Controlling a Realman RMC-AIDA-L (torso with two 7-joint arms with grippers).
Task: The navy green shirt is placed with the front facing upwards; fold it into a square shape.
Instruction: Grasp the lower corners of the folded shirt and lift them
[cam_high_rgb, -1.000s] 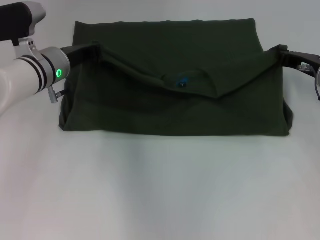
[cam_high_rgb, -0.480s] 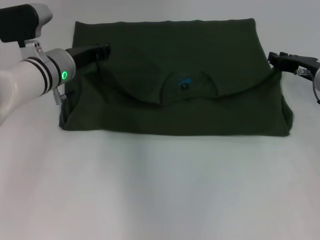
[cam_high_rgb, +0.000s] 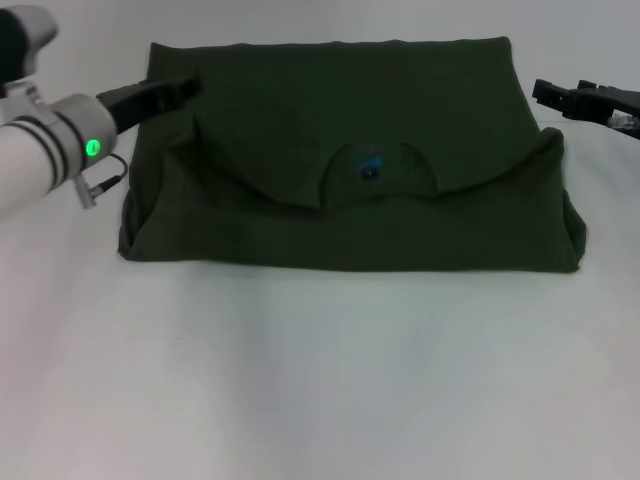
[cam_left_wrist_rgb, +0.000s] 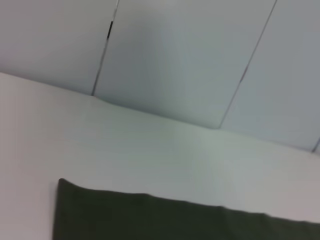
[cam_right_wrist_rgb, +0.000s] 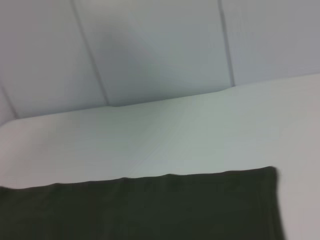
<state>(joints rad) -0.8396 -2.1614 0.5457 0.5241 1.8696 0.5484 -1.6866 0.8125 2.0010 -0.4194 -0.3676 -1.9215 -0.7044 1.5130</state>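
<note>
The navy green shirt (cam_high_rgb: 350, 215) lies on the white table (cam_high_rgb: 320, 380), folded into a wide rectangle. Its collar and small neck label with blue print (cam_high_rgb: 368, 168) face up at the middle, and the lettering is hidden. My left gripper (cam_high_rgb: 185, 87) is open and empty just above the shirt's far left corner. My right gripper (cam_high_rgb: 545, 93) is open and empty just off the shirt's far right corner. The shirt's far edge shows in the left wrist view (cam_left_wrist_rgb: 150, 220) and in the right wrist view (cam_right_wrist_rgb: 150, 210).
Bare white tabletop lies in front of the shirt and on both sides. A pale panelled wall (cam_left_wrist_rgb: 175, 60) stands behind the table's far edge.
Both grippers have let go of the shirt's folded shoulders and moved slightly up and farther away. The fold has settled flat with the collar showing.
</note>
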